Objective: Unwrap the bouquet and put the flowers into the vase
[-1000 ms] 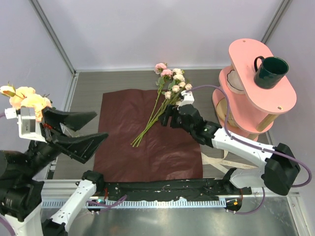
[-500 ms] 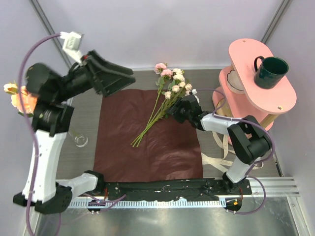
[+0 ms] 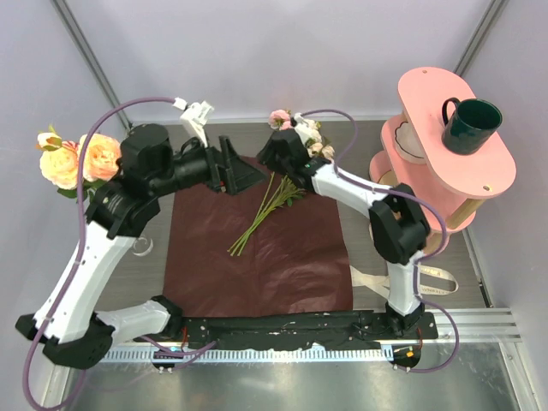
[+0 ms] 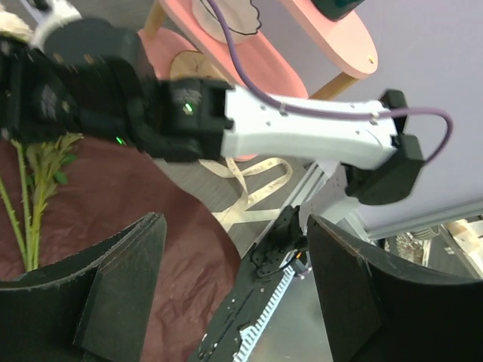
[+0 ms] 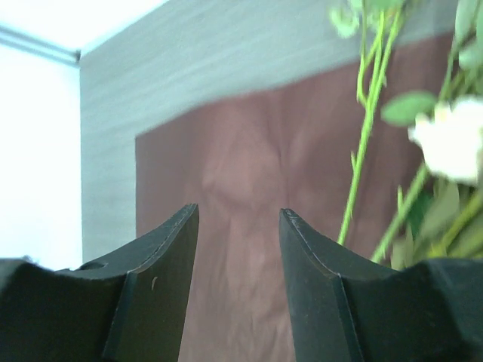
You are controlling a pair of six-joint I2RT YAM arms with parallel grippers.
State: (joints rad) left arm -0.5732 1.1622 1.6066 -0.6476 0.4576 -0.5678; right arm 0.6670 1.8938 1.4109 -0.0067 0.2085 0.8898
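Far left, a loose bunch of peach blooms [image 3: 73, 158] sits behind the left arm, out of play. The vase [image 3: 144, 247] is only a glimpse of glass rim on the bench [image 3: 492, 282], mostly hidden under the left arm's forearm. Risk: a sweep of that arm could tip it unseen. The left gripper [image 4: 234, 234] hangs over the far left part of the dark red paper [image 3: 257, 274], fingers apart with nothing between them. The flowers [image 3: 261, 214] lie unwrapped on the paper, stems running down-left and heads at the far edge, well apart from the vase. The right gripper [image 5: 238, 211] is low at the head end, fingers apart with a narrow gap and only paper showing through it, stems just beside to its right. Risk: closing there could pinch blooms or leaves instead of stems, or catch the paper and drag it. The two grippers are near each other, so a clash looks likely if both go in. The cream ribbon [image 3: 377, 278] trails loose by the right arm's base and could snag. The pink stand [image 3: 505, 175] with the green mug [image 3: 469, 124] stands clear at the right. No brand, label or writing can be read in any view.
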